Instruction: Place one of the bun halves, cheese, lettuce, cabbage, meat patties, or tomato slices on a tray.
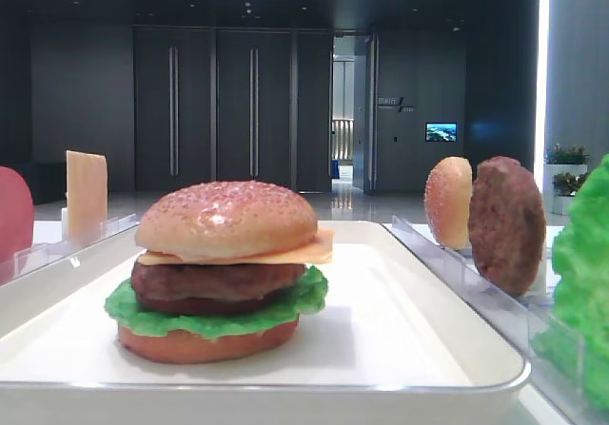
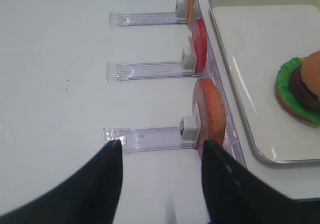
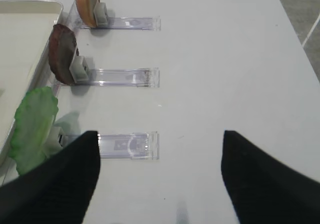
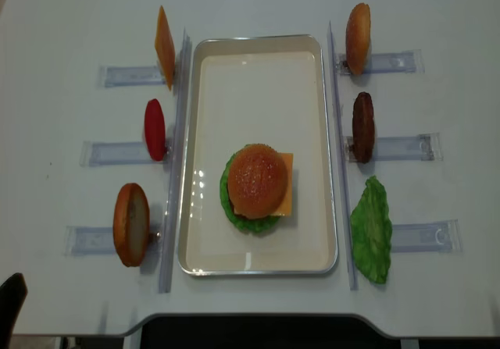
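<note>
On the white tray (image 4: 258, 68) stands a stacked burger: sesame bun top (image 4: 257, 179), cheese (image 1: 297, 249), meat patty (image 1: 219, 282), lettuce (image 1: 214, 316), bottom bun (image 1: 205, 343). In racks left of the tray stand a cheese slice (image 4: 164, 47), a tomato slice (image 4: 155, 129) and a bun half (image 4: 130, 224). To the right stand a bun half (image 4: 358, 38), a patty (image 4: 362, 126) and lettuce (image 4: 371, 228). My left gripper (image 2: 161, 149) hovers open and empty near the left bun half (image 2: 210, 116). My right gripper (image 3: 160, 134) is open and empty, beside the lettuce (image 3: 32, 126).
Clear plastic slotted racks (image 4: 410, 236) line both sides of the tray on the white table (image 4: 437, 302). The table's front edge runs close below the tray. A dark part of the left arm (image 4: 11, 298) shows at the bottom left corner.
</note>
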You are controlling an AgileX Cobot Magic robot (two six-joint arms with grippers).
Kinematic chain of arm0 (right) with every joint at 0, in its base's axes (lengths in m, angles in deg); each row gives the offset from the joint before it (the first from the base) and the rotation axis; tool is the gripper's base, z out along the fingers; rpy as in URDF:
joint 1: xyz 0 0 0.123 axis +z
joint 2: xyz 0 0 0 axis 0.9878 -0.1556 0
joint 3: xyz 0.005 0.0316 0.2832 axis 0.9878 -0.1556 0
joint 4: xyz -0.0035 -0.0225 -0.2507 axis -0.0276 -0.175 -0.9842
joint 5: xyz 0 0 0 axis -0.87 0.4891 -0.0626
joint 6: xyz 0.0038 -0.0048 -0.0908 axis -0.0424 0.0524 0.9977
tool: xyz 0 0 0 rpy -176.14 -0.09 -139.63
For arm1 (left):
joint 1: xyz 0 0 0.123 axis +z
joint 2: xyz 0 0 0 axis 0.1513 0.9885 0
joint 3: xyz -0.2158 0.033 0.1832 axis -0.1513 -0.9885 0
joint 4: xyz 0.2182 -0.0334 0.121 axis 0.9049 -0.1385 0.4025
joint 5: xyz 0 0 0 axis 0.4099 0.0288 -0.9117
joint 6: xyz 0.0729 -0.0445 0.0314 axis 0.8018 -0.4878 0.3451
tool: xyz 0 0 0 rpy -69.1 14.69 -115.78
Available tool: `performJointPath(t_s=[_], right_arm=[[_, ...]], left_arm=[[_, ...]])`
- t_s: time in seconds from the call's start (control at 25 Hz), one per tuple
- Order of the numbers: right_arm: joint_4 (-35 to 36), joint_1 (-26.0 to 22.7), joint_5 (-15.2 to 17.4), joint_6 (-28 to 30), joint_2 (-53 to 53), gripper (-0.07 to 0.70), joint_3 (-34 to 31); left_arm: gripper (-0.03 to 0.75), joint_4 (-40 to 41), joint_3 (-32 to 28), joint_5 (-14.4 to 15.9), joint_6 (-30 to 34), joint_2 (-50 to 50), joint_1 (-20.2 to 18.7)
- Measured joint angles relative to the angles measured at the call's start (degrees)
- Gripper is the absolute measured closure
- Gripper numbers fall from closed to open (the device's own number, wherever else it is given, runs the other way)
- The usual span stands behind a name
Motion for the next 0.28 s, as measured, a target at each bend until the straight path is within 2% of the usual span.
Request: performJointPath(t_s=[0.28], right_arm=[[0.00, 0.00, 0.00, 0.00, 0.00, 0.144, 0.00]], left_arm=[[0.324, 0.00, 0.00, 0.00, 0.00, 0.00, 0.00]])
